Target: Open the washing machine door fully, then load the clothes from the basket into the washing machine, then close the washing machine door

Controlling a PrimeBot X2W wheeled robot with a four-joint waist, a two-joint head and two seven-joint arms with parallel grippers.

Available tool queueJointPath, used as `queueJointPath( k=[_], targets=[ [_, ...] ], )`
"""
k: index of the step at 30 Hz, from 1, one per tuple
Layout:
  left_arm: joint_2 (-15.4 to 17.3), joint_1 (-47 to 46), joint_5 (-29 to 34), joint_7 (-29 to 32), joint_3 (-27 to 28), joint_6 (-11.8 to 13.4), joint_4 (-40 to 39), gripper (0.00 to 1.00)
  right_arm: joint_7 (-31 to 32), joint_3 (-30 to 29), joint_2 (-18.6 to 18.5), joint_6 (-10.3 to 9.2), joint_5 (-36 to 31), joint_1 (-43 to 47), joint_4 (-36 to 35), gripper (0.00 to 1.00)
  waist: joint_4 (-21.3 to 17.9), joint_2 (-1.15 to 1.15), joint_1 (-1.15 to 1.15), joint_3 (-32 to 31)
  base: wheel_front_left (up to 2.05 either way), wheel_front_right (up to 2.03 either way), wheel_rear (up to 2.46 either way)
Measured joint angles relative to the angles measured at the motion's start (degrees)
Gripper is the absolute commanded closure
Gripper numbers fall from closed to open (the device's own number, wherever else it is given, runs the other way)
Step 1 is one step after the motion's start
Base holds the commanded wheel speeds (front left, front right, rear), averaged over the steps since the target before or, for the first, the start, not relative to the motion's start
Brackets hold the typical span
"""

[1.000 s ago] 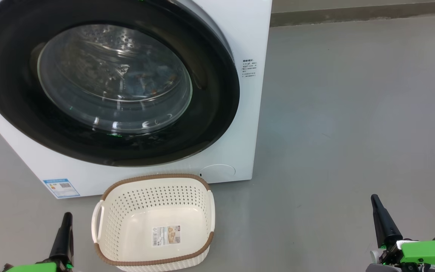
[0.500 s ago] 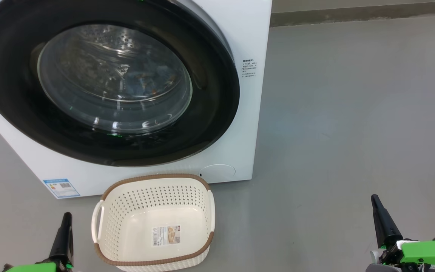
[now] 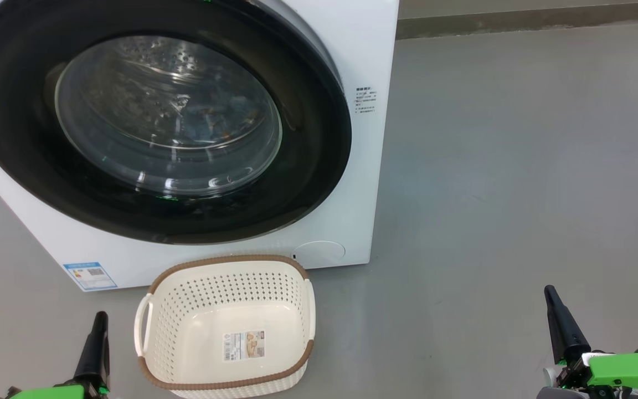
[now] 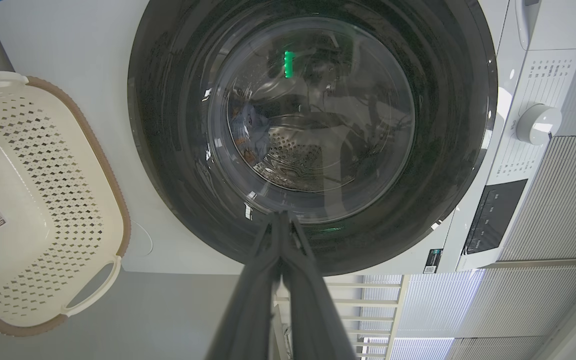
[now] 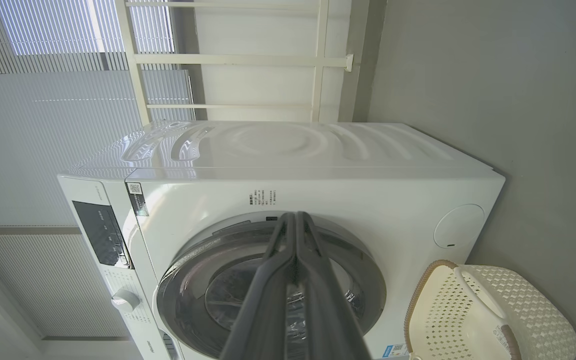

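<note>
Grey floor under washing machine, basket; left fingers, right fingers pressed together.

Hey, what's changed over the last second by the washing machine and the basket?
Nothing visibly changed. The round black-rimmed glass washing machine door stays closed with the light blue printed clothes behind it, the cream perforated plastic basket stays empty on the floor, and the left gripper and right gripper stay shut, low on either side.

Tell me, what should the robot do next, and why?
Probably just back away, with the left claw and right claw shut and empty: the washing machine door looks closed, blue patterned clothes show behind its glass, and the basket sits empty.
</note>
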Motion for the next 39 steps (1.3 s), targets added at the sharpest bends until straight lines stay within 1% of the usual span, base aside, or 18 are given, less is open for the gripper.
queueJointPath(
  k=[39],
  targets=[
    [-0.04,-0.01,0.02,0.07,0.2,0.0,0.0,1.0,0.18,-0.38,0.15,0.0,-0.02,-0.01,0.01,1.0,0.0,0.0,0.0,0.0,0.0,0.0,0.0]
  ],
)
